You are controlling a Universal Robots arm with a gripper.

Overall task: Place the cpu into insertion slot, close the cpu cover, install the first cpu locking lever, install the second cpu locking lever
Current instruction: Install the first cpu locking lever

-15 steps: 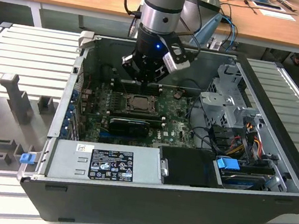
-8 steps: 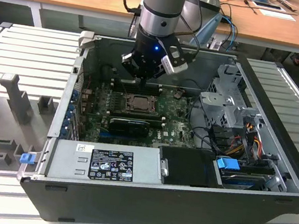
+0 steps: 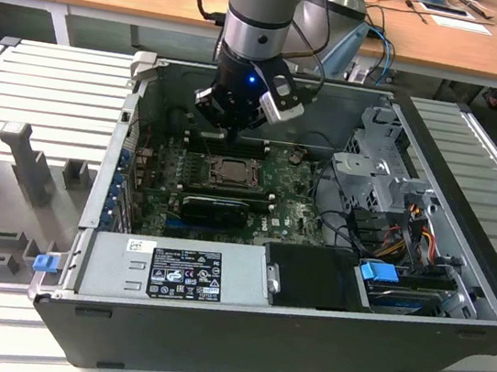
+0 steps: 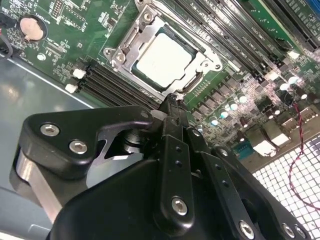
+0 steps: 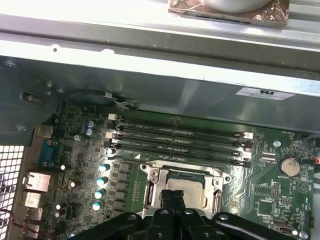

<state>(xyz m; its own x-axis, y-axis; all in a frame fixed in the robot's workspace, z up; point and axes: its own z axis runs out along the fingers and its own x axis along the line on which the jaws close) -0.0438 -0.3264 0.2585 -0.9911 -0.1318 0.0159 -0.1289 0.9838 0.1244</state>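
Observation:
The cpu (image 4: pixel 162 57), a pale silver square, lies in the insertion slot (image 3: pixel 229 172) on the green board. The cpu cover (image 4: pixel 131 47), a silver frame with a cut-out middle, lies flat around it. In the first wrist view the cpu (image 5: pixel 186 186) shows just beyond the fingertips. My gripper (image 4: pixel 172 98) hangs just above the socket's near edge, fingers pressed together with nothing between them. In the exterior view the gripper (image 3: pixel 232 128) sits over the back edge of the socket. Whether the thin locking levers beside the frame are latched I cannot tell.
Memory slots (image 5: pixel 180 137) run along both sides of the socket. A black graphics card (image 3: pixel 216 209), a grey power supply (image 3: pixel 176 273) and a drive cage (image 3: pixel 385 173) fill the open case. A coin battery (image 4: pixel 31 27) sits on the board. Case walls (image 3: pixel 142 88) ring the workspace.

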